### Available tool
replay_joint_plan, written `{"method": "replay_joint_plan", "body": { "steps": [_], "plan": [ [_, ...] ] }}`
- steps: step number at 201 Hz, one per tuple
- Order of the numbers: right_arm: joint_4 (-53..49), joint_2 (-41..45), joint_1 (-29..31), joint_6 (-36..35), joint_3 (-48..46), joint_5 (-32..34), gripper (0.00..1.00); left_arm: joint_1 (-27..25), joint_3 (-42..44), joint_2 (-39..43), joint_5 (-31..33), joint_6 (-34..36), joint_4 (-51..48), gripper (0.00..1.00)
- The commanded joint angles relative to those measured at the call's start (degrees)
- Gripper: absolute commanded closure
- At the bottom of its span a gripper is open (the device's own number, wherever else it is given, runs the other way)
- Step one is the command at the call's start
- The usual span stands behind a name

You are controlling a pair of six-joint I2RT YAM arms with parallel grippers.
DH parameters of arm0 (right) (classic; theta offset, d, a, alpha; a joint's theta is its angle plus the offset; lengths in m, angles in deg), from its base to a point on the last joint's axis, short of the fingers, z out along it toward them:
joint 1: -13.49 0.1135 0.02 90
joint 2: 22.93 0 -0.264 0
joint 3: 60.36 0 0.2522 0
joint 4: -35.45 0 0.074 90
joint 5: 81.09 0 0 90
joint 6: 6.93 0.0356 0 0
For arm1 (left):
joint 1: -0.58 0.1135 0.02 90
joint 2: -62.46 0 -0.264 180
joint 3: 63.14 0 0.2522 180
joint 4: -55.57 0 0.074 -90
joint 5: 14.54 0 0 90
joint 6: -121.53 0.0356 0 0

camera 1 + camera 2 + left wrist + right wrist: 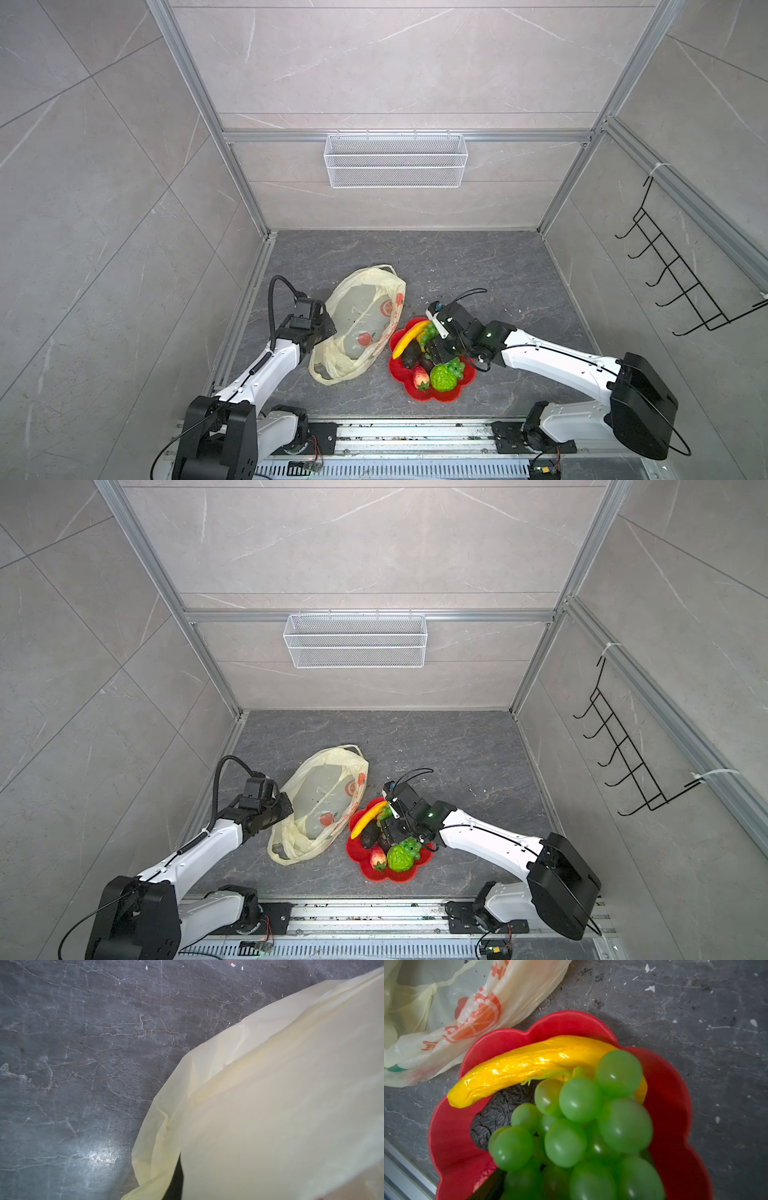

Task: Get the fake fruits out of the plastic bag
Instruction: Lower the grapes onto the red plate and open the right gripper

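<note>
Plastic bag: cream, on the dark tabletop, just left of the plate; its orange-red lettering is too creased to read.
Left gripper: jaws pressed together, pinching the bag's left edge.
Right gripper: above the plate at the grape bunch; I cannot tell how its jaws stand.
Fake fruits: grape bunch, banana, avocado, strawberry and bumpy green ball are at or on the red flower-shaped plate.

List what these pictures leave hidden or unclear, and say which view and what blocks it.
- Right gripper: jaw spacing unreadable; its own body covers it in both top views, and the blurred green grape bunch fills the right wrist view.
- Left gripper: fingertips covered by the thin cream-yellow plastic bag in the left wrist view.
- Dark bumpy avocado: mostly behind the grapes and glossy yellow banana, right wrist view.
</note>
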Motion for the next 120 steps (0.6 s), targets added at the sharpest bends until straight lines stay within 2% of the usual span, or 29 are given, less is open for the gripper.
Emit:
{"method": "replay_joint_plan", "body": {
  "steps": [1,49,89,120],
  "plan": [
    [2.58,1.47,-2.15,2.37,-2.15,-5.72,0.23,0.46,-0.06,0.03,-0.53,1.48,1.16,1.0],
    [6.43,2.83,-4.33,4.89,-4.34,-11.64,0.14,0.48,-0.2,-0.23,-0.53,1.45,1.11,1.0],
    [5.72,3.4,-4.34,4.72,-3.66,-10.92,0.12,0.46,-0.14,-0.17,-0.54,1.49,1.13,1.0],
    [2.26,4.79,-4.35,4.72,-1.95,-7.02,0.11,0.46,-0.26,-0.37,-0.71,1.46,1.21,1.0]
  ]
}}
